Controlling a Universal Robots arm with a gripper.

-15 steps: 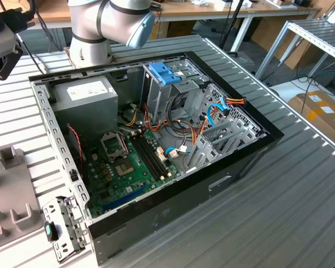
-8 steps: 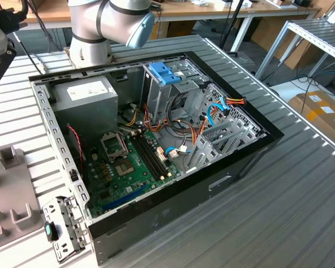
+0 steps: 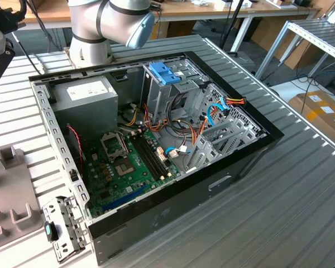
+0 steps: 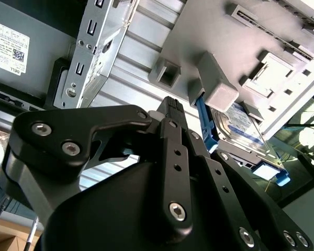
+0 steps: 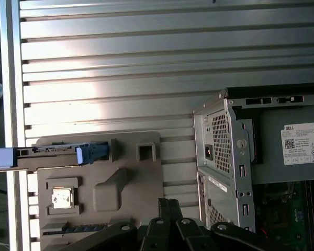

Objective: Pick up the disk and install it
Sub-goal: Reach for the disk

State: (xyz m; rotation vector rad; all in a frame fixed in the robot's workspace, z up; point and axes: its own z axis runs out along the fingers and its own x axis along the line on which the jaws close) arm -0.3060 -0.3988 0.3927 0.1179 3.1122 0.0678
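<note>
Ribbed bench [image 3: 301, 201] carrying an open computer case [image 3: 173, 215]. Just beside the case, outside its wall, lies a grey fixture [image 5: 141, 183]. The gripper [image 4: 171, 103] hangs above the fixture's edge nearest the case, its fingers closed together on nothing. The disk [image 4: 235, 123] stands on edge in a fixture slot on the side away from the case, apart from the gripper. Judged progress: pickup not yet made; installation in the case wholly outstanding.
</note>
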